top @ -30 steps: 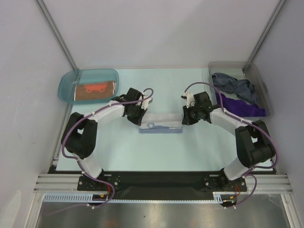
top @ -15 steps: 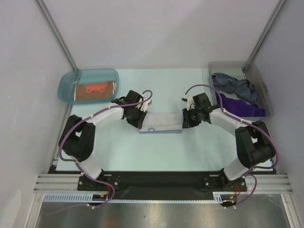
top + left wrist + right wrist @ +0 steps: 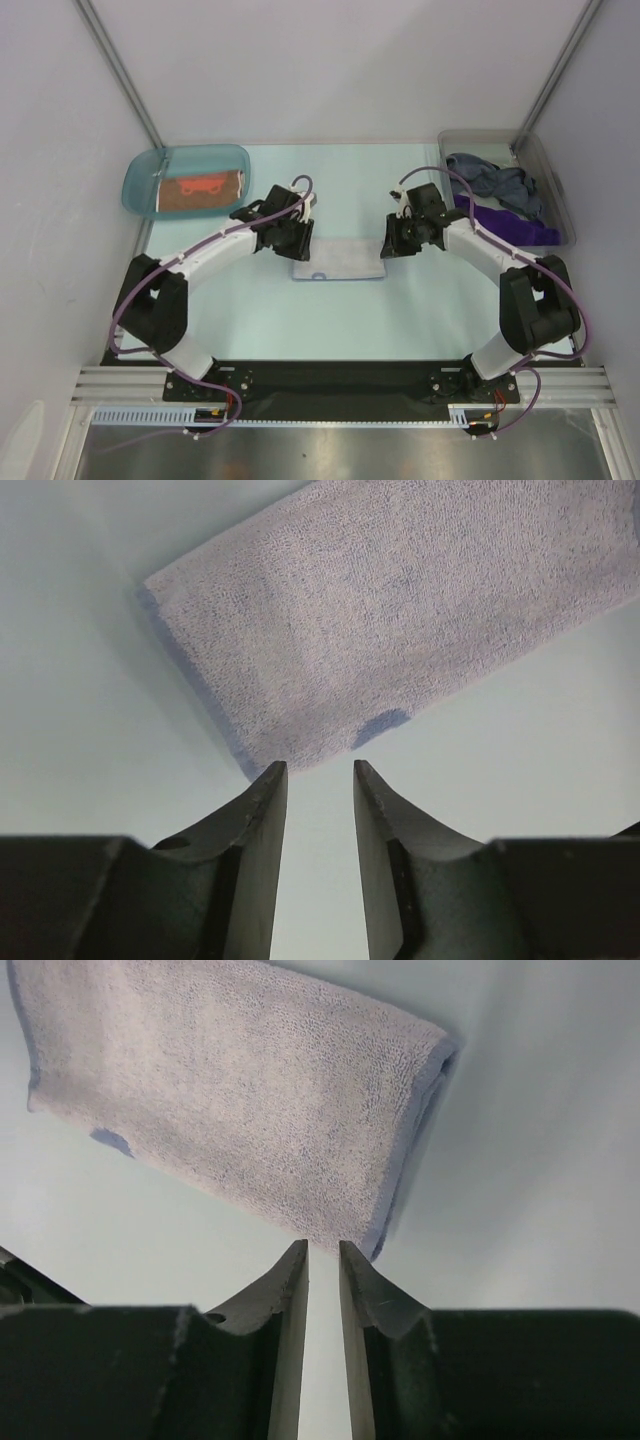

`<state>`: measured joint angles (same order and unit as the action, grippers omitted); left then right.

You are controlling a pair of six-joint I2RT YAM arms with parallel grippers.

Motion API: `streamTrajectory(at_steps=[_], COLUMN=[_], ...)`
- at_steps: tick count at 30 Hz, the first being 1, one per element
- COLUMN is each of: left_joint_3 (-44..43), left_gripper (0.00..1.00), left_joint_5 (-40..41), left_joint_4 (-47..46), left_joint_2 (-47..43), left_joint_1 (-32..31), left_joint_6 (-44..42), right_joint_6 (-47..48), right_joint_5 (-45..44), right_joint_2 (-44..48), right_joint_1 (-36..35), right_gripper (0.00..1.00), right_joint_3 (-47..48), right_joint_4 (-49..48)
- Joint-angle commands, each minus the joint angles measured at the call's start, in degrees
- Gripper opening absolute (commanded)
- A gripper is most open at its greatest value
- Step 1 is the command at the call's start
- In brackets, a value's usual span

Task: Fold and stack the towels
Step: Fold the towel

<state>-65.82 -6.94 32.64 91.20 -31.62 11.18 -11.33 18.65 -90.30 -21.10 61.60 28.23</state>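
At far left, an orange-brown towel with a red print lies folded in the teal tray. The left tool hangs at the left end of a pale blue-white towel, its jaws parted a little way with nothing between them; in the left wrist view the fingertips sit just short of the cloth's corner. That towel lies folded flat as a rectangle at the centre of the pale surface, between the two arms. The right tool hangs at the towel's right end, its jaws parted by only a narrow slit and likewise empty. At far right, a crumpled grey-blue towel and a purple towel lie unfolded together in the clear bin.
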Motion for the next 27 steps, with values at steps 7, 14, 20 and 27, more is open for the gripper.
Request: streamTrajectory(at_steps=[7, 14, 20, 27], left_joint_3=[6.7, 3.3, 3.8, 6.5], left_gripper=[0.38, 0.42, 0.52, 0.63], left_joint_5=[1.0, 3.8, 5.0, -0.6], left_joint_4=[-6.9, -2.5, -2.1, -8.1], left_joint_2=[5.4, 2.9, -0.5, 0.6], left_joint_1=[-0.2, -0.2, -0.2, 6.2], left_joint_6=[12.1, 12.6, 13.9, 12.9], right_joint_6=[-5.9, -5.8, -6.3, -6.2], right_joint_5=[1.6, 1.8, 2.2, 1.8], right_joint_2=[-2.9, -0.3, 0.6, -4.5], right_joint_1=[0.5, 1.2, 0.9, 1.3], right_gripper=[0.21, 0.20, 0.20, 0.20], right_joint_3=[-9.9, -8.8, -5.3, -3.2], right_joint_4=[-13.4, -12.2, -10.4, -14.2])
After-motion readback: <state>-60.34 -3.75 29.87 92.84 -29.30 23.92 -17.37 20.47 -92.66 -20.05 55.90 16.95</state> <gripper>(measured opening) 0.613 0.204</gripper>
